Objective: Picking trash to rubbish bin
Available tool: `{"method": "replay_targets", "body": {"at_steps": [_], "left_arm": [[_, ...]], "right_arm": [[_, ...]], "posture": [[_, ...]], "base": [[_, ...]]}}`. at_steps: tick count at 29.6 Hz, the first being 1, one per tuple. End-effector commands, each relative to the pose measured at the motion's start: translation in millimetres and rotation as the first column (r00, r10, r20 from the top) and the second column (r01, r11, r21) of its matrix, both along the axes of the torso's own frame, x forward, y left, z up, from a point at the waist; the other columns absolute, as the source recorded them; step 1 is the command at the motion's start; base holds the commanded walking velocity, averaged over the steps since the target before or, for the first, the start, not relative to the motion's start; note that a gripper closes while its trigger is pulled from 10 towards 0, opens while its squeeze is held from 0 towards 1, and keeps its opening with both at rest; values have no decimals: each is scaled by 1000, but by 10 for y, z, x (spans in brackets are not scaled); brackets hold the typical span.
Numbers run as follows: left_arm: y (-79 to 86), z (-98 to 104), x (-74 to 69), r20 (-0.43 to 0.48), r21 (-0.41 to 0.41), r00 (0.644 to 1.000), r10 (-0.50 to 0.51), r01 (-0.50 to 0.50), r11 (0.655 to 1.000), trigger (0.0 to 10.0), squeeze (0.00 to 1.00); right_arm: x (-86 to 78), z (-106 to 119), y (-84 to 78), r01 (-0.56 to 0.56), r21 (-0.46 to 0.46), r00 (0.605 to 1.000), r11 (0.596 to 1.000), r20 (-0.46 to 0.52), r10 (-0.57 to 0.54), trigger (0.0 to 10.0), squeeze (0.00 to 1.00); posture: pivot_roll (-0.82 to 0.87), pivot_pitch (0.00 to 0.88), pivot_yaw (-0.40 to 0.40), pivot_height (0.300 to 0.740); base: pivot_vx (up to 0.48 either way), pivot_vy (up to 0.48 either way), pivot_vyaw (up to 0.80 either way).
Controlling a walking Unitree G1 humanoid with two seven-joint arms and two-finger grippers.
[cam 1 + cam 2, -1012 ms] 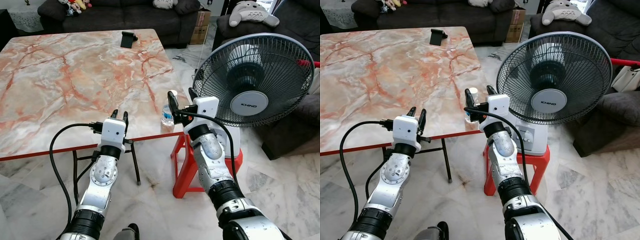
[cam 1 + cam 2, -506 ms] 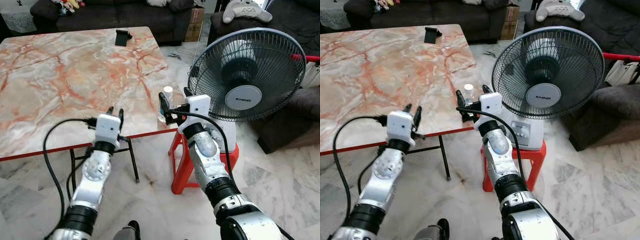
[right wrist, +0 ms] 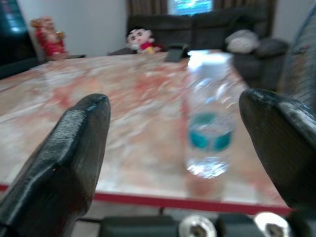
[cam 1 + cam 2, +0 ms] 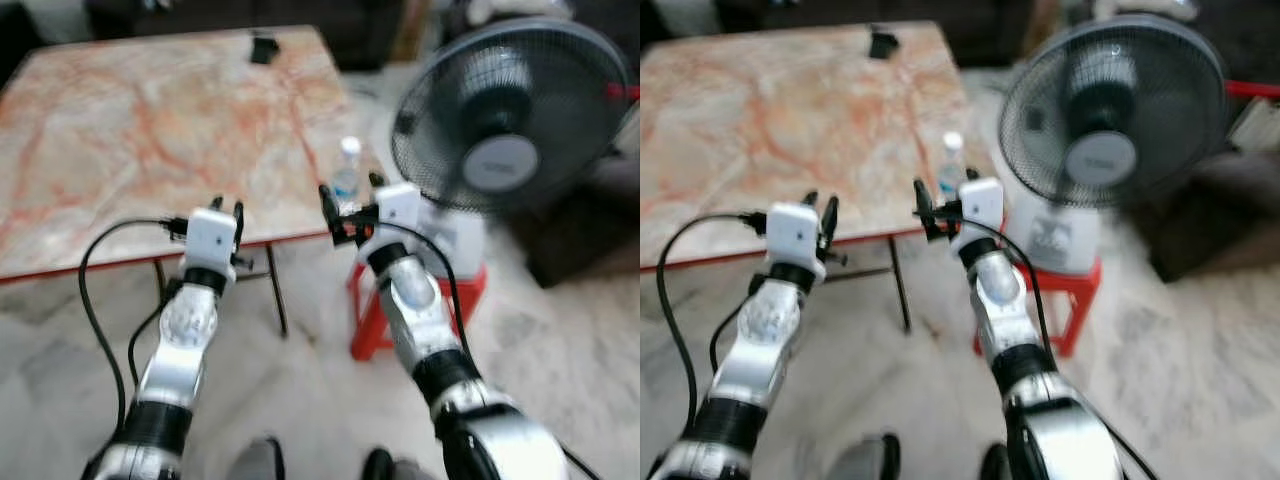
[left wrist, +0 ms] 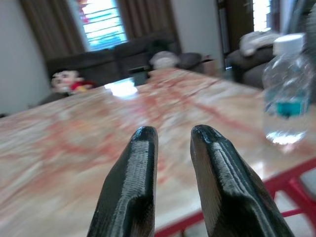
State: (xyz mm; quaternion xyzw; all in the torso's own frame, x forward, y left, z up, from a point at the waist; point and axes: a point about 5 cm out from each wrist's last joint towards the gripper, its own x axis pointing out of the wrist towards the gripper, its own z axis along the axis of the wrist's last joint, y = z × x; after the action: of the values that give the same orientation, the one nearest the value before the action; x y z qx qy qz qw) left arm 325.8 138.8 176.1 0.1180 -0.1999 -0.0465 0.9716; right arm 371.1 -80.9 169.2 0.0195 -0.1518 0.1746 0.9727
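- Right gripper [image 4: 348, 196]: raised at the near right corner of the table, fingers spread wide with nothing between them. Seen from its wrist, the two black fingers [image 3: 69, 163] stand far apart, either side of the bottle beyond them and not touching it.
- Left gripper [image 4: 227, 207]: raised at the table's near edge, well to the left of the bottle. Fingers [image 5: 131, 192] nearly together with a narrow gap, gripping nothing.
- Both silver arms: reach forward from the bottom of the head views, each with a black cable [image 4: 95, 300] looping off the wrist. The head views are blurred.
- Plastic bottle [image 4: 346, 174]: clear, white cap, teal label band. It stands upright on the table near the right corner, just past the right gripper's fingertips.
- Table [image 4: 120, 130]: large top in pink and orange marble pattern, red rim along the near edge, dark metal legs below.
- Red stool [image 4: 372, 305]: stands on the floor just beside the table's right corner, carrying the fan.
- Fan [image 4: 510, 110]: round dark wire cage on a white base, set on the stool, to the right of the bottle.
- Floor [image 4: 300, 400]: pale marble tiles.
- Small dark object [image 4: 264, 47]: lies on the far edge of the table; too blurred to identify.
- Dark sofa [image 3: 217, 24]: stands beyond the table, with a doll [image 3: 140, 39] and pale cushions on it.
- Window [image 5: 101, 22]: bright, between dark curtains, behind the sofa.
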Motion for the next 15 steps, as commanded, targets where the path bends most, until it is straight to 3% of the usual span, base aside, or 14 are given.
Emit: {"method": "replay_targets", "body": {"at_steps": [1,12,15], "left_arm": [[53,-49,-28,-19,9,1000,18,-18,1000,10000,0],[72,-25,-20,-14,2,999,41,-41,999,10000,0],[62,-19,-20,-11,0,999,39,-39,999,10000,0]], "right_arm": [[-24,-36,59,-13,-4,1000,1000,-9,13,10000,0],[-14,-10,36,2,17,1000,1000,-2,-2,10000,0],[-16,-6,36,2,19,1000,1000,1,-2,10000,0]], "posture": [[152,221,-7,740],[146,174,-3,740],[143,167,-2,740]], "base": [[0,0,0],[0,0,0],[240,0,0]]}}
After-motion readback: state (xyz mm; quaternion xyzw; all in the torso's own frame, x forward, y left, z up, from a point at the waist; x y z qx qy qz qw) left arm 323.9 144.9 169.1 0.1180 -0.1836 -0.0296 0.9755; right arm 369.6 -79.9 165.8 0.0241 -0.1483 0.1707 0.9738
